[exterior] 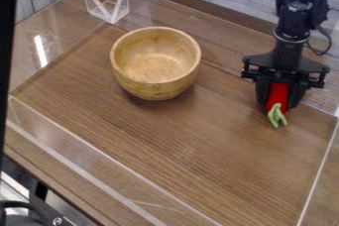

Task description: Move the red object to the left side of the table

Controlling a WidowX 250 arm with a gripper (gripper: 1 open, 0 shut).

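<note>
1. The gripper (277,87) is lowered around the red strawberry (277,98); whether its fingers grip it or stand open, I cannot tell.
2. The strawberry is near the desk's (159,151) right edge in view, its green leafy end (277,117) showing.
</note>
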